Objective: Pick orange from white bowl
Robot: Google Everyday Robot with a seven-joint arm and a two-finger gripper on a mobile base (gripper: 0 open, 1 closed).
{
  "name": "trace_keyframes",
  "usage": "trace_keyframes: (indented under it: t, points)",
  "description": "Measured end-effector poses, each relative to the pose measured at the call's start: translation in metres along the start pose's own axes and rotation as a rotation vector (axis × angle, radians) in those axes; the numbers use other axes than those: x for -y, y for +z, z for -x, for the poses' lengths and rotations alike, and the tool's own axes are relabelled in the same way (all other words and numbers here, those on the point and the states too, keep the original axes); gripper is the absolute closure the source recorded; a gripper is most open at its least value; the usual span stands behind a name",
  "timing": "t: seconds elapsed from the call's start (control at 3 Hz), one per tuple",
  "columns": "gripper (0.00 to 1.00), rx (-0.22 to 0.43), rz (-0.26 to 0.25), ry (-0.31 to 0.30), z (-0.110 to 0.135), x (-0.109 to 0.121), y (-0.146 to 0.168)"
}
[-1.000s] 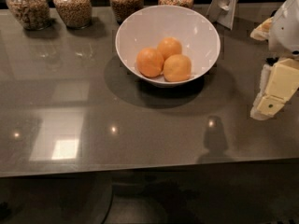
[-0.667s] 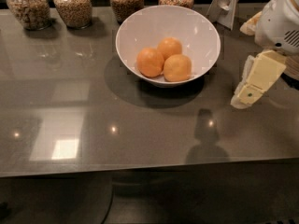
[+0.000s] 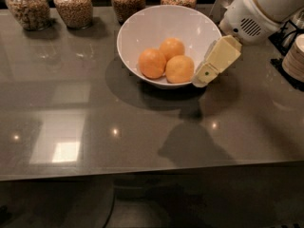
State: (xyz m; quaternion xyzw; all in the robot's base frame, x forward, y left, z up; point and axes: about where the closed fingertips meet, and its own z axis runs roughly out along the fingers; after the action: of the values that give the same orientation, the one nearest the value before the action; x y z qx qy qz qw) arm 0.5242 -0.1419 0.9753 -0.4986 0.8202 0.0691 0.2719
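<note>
The arm (image 3: 259,11), a white rounded housing with a vent grille on its side, enters from the upper right corner of the view and slants down toward the left. From its lower end the gripper (image 3: 203,76) continues along the same slant as a cream-coloured, blocky piece, widest near the wrist and narrowing to a tip that points down and left, just right of the view's centre. A small dark dot marks its face near the tip.

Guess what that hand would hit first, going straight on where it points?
The hand, at the white bowl's right edge, would likely meet that rim first, then the nearest orange; depth is unclear.
</note>
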Motion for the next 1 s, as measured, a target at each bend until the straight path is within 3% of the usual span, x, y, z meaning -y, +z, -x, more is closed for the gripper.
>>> trace_keyframes:
  t: [0.33, 0.67, 1.0]
  points:
    - [0.00, 0.027, 0.024, 0.132, 0.0214, 0.0109, 0.0299]
    - [0.00, 0.027, 0.024, 0.132, 0.0215, 0.0109, 0.0299]
    - [0.00, 0.078, 0.014, 0.135, 0.0274, 0.0182, 0.0362]
